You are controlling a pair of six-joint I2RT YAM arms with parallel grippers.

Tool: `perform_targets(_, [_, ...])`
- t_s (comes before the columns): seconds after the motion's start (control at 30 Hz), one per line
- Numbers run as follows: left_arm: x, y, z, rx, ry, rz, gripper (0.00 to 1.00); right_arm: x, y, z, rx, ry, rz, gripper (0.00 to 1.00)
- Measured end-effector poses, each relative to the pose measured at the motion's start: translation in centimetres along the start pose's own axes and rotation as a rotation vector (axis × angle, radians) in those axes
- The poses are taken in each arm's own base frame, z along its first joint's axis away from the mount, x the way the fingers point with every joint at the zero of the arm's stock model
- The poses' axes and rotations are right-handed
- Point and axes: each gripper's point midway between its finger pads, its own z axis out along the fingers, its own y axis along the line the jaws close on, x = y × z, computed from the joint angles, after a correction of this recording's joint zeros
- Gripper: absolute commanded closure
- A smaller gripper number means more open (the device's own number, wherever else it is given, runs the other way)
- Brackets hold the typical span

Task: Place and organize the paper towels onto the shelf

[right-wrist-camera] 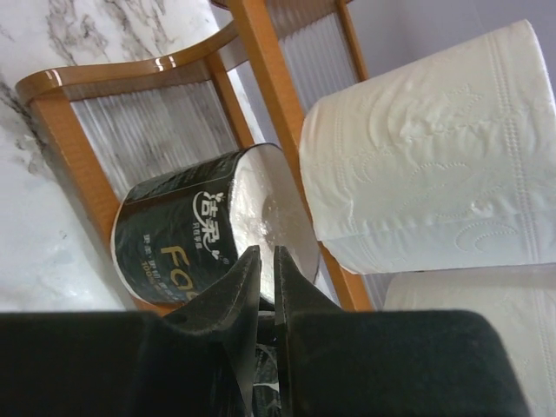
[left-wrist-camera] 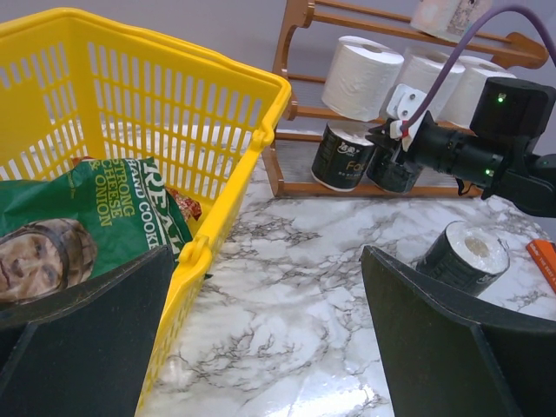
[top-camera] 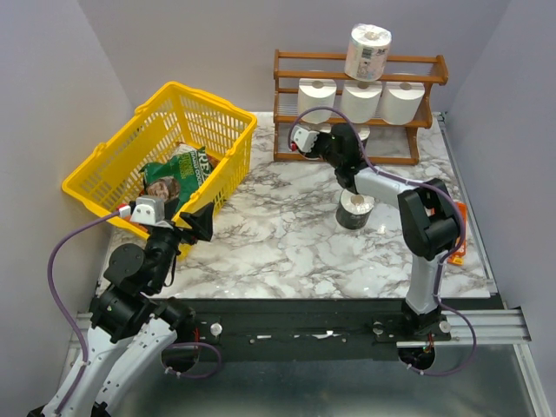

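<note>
Black-wrapped roll [right-wrist-camera: 174,243] standing on shelf [right-wrist-camera: 52,113], end facing up

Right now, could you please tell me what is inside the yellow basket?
A green snack bag lies inside the yellow basket; whatever sits beneath the bag is covered from every view.

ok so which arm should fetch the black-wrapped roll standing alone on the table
Most likely right. The black-wrapped roll stands just beside the right arm, close to the shelf; the left gripper sits far across by the yellow basket.
</note>
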Motion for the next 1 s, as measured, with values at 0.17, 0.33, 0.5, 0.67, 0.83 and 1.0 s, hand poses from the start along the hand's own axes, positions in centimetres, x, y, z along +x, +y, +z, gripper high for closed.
perform_targets(0.17, [0.0,0.0,0.0,0.000,0.000,0.000,0.01,-0.1,0.6,0.0,-0.028,-0.009,-0.018,0.81])
perform_targets(0.33, [0.0,0.0,0.0,-0.001,0.000,0.000,0.01,0.2,1.0,0.2,-0.042,-0.005,-0.036,0.81])
perform_targets(0.5, [0.0,0.0,0.0,-0.003,-0.001,0.000,0.01,1.2,2.4,0.8,-0.072,0.014,-0.055,0.82])
perform_targets(0.67, [0.1,0.1,0.1,-0.004,0.002,0.002,0.01,1.7,2.9,1.6,-0.080,0.024,-0.064,0.83])
perform_targets(0.83, [0.2,0.1,0.2,-0.006,0.009,0.004,0.01,2.6,3.0,2.3,-0.062,0.053,-0.070,0.84])
perform_targets(1.0, [0.2,0.1,0.2,-0.010,0.009,0.004,0.01,3.1,3.3,1.5,-0.049,0.067,-0.082,0.84])
